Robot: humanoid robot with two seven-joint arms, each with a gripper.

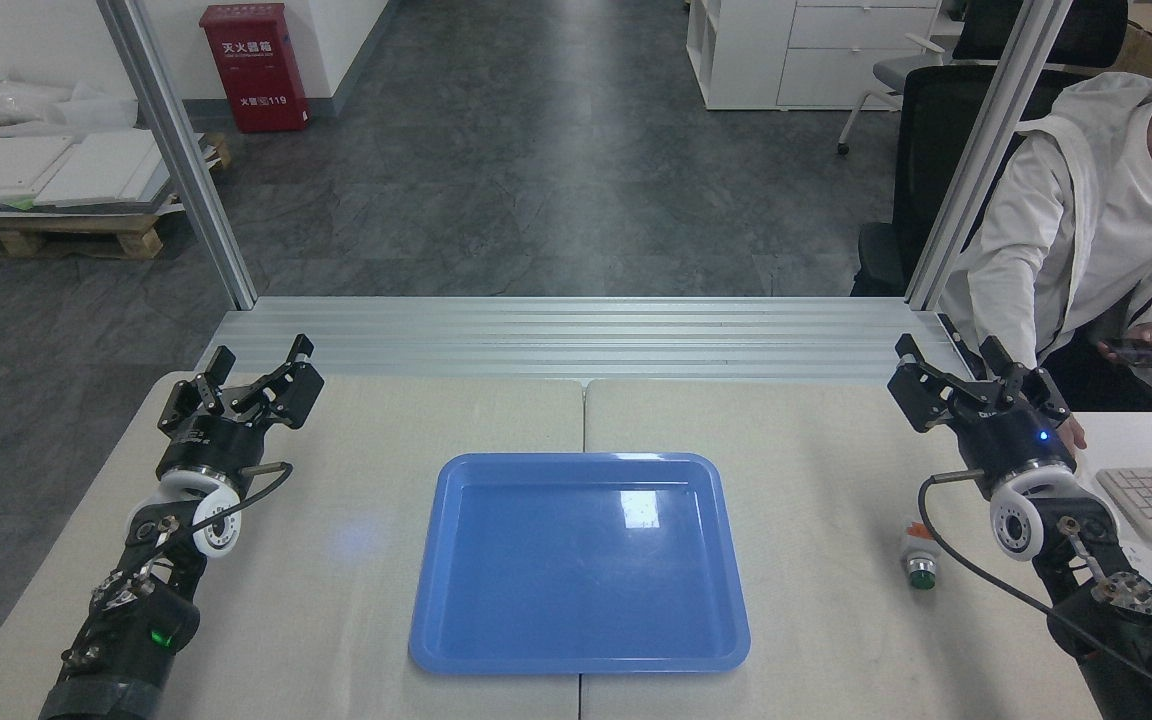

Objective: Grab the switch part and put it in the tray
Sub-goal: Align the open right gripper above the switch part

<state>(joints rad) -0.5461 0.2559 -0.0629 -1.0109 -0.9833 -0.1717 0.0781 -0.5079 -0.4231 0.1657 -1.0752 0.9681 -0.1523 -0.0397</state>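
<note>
While the switch part [921, 557] lies on the table [836, 620] at the empty tray's [576, 655] three o'clock, both tools, left [254, 375] and right [966, 375], are spread apart; nothing is picked yet.

Single view only, from the robot's head: set high, looking forward and steeply down across the table [356, 600]. The tray [576, 655] sits dead centre in the lower half, seen close and nearly from above. Either side of the tray, both arms enter from the bottom corners. Beyond the tray, the line of sight flattens out over floor to a far red cabinet [254, 68]. No second view to overlap.
</note>
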